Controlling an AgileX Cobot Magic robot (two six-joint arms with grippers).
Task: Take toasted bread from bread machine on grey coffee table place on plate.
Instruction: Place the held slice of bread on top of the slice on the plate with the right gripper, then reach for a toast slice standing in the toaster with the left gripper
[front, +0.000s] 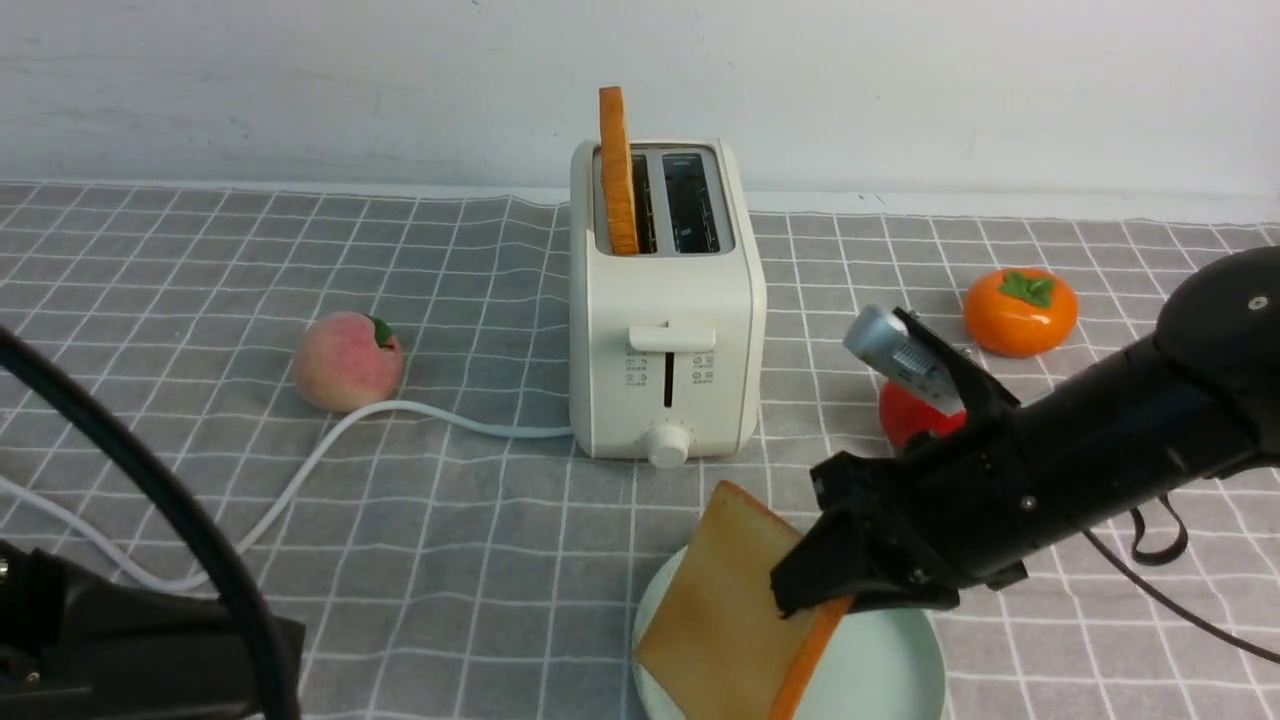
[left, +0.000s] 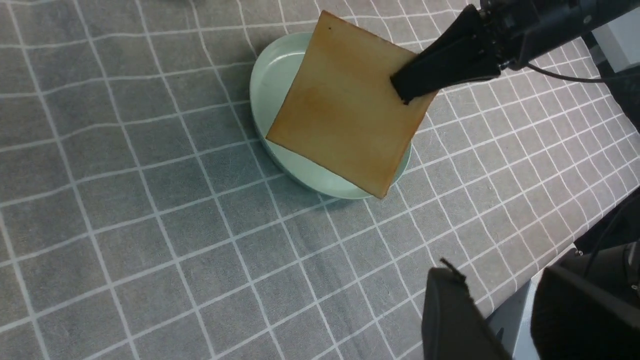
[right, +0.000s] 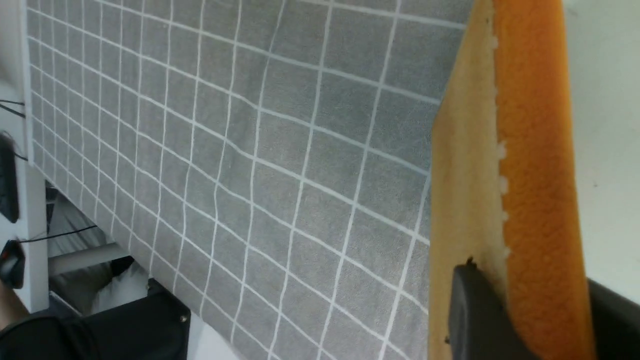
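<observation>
Front view: right gripper (front: 812, 592) clamped on slice (front: 715, 600), held tilted over plate (front: 890, 670); contact with plate unclear. Toaster (front: 665, 330) behind plate on table (front: 450, 520), second slice (front: 617, 175) upright in its left slot.

Left wrist view: slice (left: 345, 105) covers much of plate (left: 280, 75), one corner past rim. Left gripper (left: 452, 310) only partly in frame; it is part open.

Right wrist view: black fingers (right: 475, 310) pinch slice (right: 535, 150) by its orange crust edge, plate (right: 610, 125) beyond.
</observation>
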